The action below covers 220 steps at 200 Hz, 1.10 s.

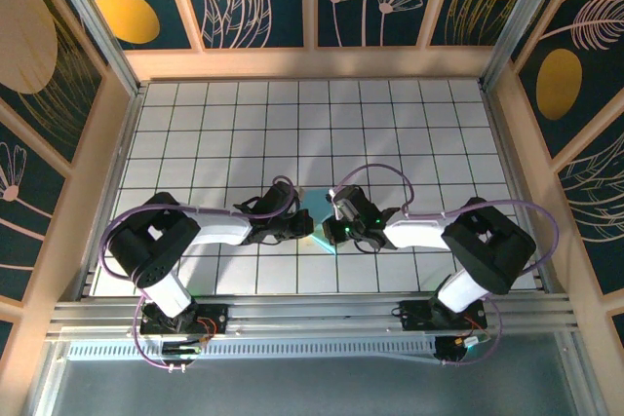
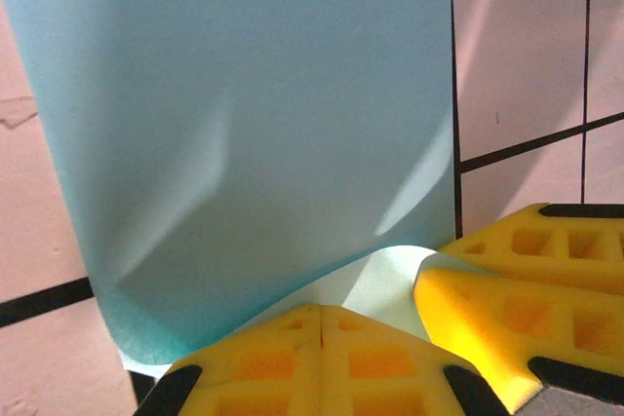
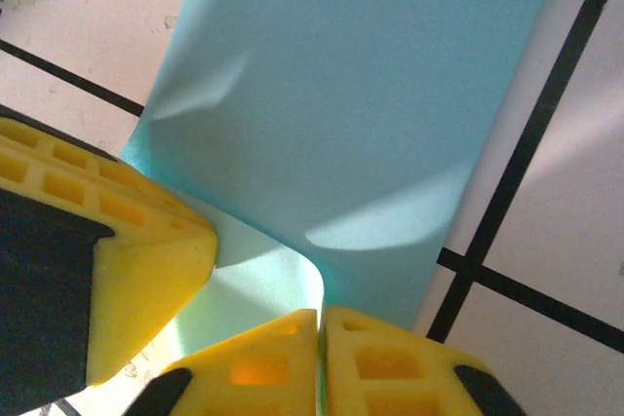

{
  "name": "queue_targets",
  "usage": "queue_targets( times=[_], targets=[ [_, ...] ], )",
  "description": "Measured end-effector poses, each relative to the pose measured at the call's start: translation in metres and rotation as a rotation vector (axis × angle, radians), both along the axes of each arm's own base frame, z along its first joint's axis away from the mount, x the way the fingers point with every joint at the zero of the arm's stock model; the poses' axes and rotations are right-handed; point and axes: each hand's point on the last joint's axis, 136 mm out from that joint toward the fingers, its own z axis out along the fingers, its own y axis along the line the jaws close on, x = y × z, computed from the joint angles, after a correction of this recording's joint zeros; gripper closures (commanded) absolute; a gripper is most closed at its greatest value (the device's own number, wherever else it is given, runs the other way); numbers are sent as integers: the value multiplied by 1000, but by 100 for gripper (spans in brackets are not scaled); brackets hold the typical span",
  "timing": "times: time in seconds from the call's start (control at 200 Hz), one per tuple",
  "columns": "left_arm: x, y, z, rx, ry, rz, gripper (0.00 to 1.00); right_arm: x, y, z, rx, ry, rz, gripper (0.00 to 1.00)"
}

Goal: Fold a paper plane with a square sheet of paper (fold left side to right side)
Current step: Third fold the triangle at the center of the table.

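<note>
The square sheet of paper [image 1: 314,204] is light blue and lies mid-table between my two grippers, folded over into a tall strip with a loose, rounded bend at its near end. In the left wrist view the sheet [image 2: 263,124] curls up just beyond my left gripper [image 2: 322,311]. That gripper is shut, its tips against the pale lower layer, and I see no paper in its seam. My right gripper [image 3: 321,317] has its fingers nearly together on the curled edge of the sheet [image 3: 361,94]. The grippers [image 1: 304,229] [image 1: 336,231] almost touch.
The white table [image 1: 195,124] has a black grid and is walled in by wooden rails. Both arms reach inward from the near edge. Both yellow fingers of the right gripper [image 2: 517,289] crowd the left wrist view, and a left finger [image 3: 127,260] crowds the right wrist view.
</note>
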Motion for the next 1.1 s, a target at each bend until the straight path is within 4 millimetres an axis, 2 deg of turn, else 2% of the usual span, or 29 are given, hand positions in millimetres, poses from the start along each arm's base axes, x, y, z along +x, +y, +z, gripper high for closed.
queue_targets(
  times=[0.215, 0.355, 0.4, 0.526, 0.696, 0.861, 1.101],
  targets=[
    [1, -2, 0, -6, -6, -1, 99, 10, -11, 12, 0, 8, -43, 61],
    [1, -2, 0, -6, -6, -1, 99, 14, -19, 34, 31, -16, -65, 58],
    [1, -2, 0, -6, -7, -1, 99, 13, -20, 41, 43, -18, -64, 60],
    [1, -2, 0, -6, -7, -1, 99, 1, -18, 56, 96, 12, -33, 82],
    [1, -2, 0, -6, -7, -1, 99, -26, -10, 55, 172, 148, 19, 100],
    [2, -2, 0, -6, -7, -1, 99, -49, -11, 36, 187, 276, 36, 100],
    [1, -2, 0, -4, -9, -1, 99, -53, -7, 23, 188, 333, 33, 100]
  ],
)
